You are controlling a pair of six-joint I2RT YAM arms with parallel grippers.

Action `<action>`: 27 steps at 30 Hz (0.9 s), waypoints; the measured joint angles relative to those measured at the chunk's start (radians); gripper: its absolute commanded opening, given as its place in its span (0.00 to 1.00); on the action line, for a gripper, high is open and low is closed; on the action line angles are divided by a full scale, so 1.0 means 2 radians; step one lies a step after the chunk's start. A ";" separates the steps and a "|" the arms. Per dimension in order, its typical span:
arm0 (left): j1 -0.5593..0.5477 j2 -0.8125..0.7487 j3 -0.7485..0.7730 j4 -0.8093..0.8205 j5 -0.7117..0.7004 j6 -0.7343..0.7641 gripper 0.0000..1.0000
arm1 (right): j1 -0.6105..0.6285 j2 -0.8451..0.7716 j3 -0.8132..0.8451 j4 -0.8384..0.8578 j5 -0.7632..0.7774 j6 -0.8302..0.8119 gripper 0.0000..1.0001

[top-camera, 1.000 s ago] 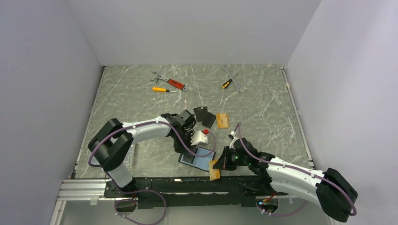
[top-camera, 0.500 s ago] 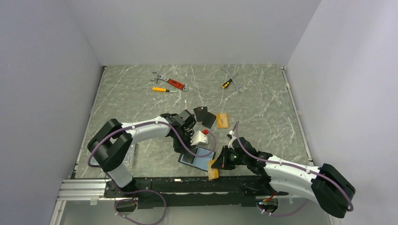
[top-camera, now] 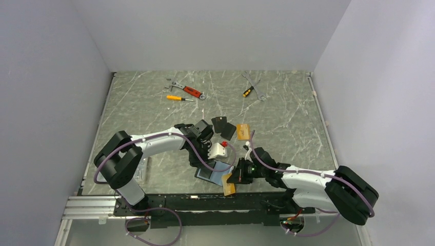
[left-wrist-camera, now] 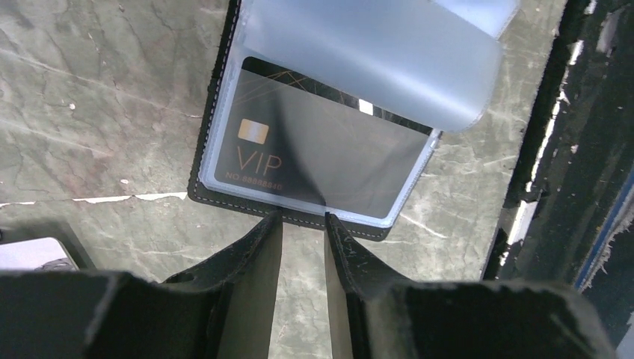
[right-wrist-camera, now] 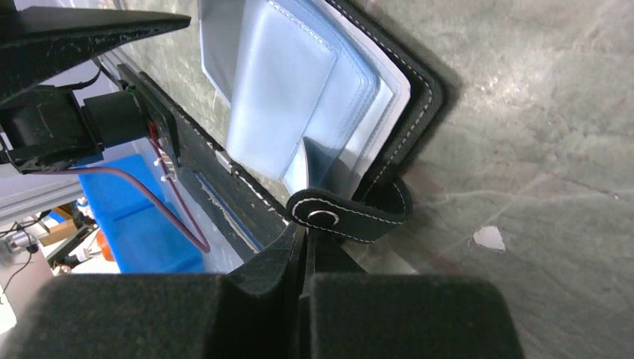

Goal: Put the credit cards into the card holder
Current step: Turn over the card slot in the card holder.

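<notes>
1. Although the overhead view shows the card holder (top-camera: 211,174) only as a small open shape lying on the table (top-camera: 287,118) at its near edge, between the two arms, the wrist views show its inside.
2. Only the left wrist view shows a black card (left-wrist-camera: 314,168) with a gold chip and "VIP" lettering tucked in a clear pocket, with another clear leaf curled up above it.
3. Only the right wrist view shows the fanned clear sleeves (right-wrist-camera: 277,90) and the snap strap (right-wrist-camera: 348,217), which curls out just ahead of the right gripper (right-wrist-camera: 308,235).
4. That gripper is closed tight. From above, a gold card (top-camera: 229,188) hangs at its tip, over the black rail; the wrist view does not show this card.
5. The left gripper (left-wrist-camera: 299,224) is narrowly parted, holding nothing, its tips at the holder's near stitched edge.
6. The holder lies opened flat, its long axis roughly along the table's front edge, with the strap end toward the right arm.
7. The black card's long side runs across the left wrist view, tilting down to the right.
8. Two loose black cards (top-camera: 224,126) and a second gold card (top-camera: 243,131) lie farther back on the table.
</notes>
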 measured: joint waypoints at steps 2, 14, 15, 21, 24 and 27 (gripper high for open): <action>0.000 -0.004 0.002 -0.007 0.004 0.000 0.33 | -0.001 0.009 0.004 0.006 -0.001 -0.001 0.00; -0.043 -0.023 0.051 -0.028 0.035 -0.007 0.33 | -0.005 0.056 0.025 0.036 -0.003 -0.006 0.00; -0.047 -0.023 0.051 -0.028 0.036 -0.007 0.33 | -0.005 0.057 0.027 0.036 -0.003 -0.007 0.00; -0.048 -0.023 0.049 -0.028 0.035 -0.008 0.33 | -0.006 0.068 0.046 0.037 -0.002 -0.017 0.00; -0.046 -0.024 0.049 -0.029 0.035 -0.008 0.33 | -0.007 0.079 0.059 0.037 -0.003 -0.023 0.00; -0.041 -0.024 0.049 -0.031 0.035 -0.008 0.33 | -0.007 0.097 0.072 0.042 -0.007 -0.027 0.00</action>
